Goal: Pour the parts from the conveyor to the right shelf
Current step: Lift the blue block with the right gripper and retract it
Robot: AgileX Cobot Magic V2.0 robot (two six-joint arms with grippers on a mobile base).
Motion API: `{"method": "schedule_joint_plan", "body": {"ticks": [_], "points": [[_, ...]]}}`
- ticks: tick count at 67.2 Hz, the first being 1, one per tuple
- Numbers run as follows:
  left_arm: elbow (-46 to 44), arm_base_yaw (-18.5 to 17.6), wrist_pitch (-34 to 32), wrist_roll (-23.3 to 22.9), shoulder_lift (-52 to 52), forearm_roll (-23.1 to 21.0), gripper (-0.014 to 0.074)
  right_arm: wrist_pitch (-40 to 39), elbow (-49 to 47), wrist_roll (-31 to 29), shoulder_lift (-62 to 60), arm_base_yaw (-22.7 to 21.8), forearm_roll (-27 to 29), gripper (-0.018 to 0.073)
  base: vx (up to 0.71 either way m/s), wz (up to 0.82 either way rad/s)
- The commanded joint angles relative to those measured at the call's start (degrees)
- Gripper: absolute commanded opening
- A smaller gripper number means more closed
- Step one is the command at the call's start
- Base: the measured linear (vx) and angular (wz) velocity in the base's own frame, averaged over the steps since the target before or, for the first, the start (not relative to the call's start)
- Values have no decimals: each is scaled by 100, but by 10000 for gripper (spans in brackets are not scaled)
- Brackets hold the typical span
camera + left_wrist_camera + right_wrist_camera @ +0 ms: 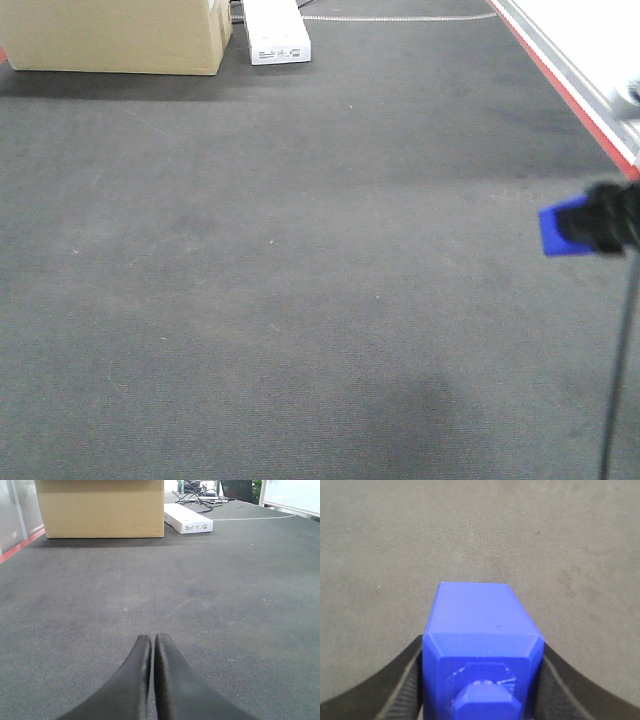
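Observation:
A bright-blue block [475, 615], one of the parts, is clamped between the black fingers [405, 690] of my right gripper [482, 680], its stud end facing the camera. In the front view the same block [560, 230] sticks out leftward from the right gripper [590, 225] at the right edge, held above a dark grey carpet-like surface [300, 280]. My left gripper [151, 640] is held well above that surface, its fingers pressed together with nothing between them. The conveyor and the right shelf are out of view.
A large cardboard box [115, 35] and a flat white box [276, 30] stand at the far left. A red strip with a pale rail [575, 85] runs along the far right. Cables [200, 497] lie behind the white box [187, 520].

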Motion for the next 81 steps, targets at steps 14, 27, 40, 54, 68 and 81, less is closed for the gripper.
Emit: {"method": "schedule_joint_plan", "body": {"ticks": [14,27,40,54,68,81], "points": [[-108,-29,-402,-42,-25,-5,-6,-1112,1298,-111,-2032,2,-7,-5,0,0],[-108,-29,-402,-42,-25,-5,-6,-1525,2135,-111,-3318,2,-1,-5,0,0],[-108,-29,-402,-42,-25,-5,-6,-1838,2885,-131,-4625,2,-1,-5,0,0],[-108,-29,-402,-42,-25,-5,-6,-2444,3666,-131,-5899,2,21,-5,0,0],[-108,-29,-402,-42,-25,-5,-6,-2838,4032,-115,-6510,2,28,-5,0,0],[-108,-29,-402,-42,-25,-5,-6,-2652,4032,-71,-6510,2,144,-5,0,0]]}}
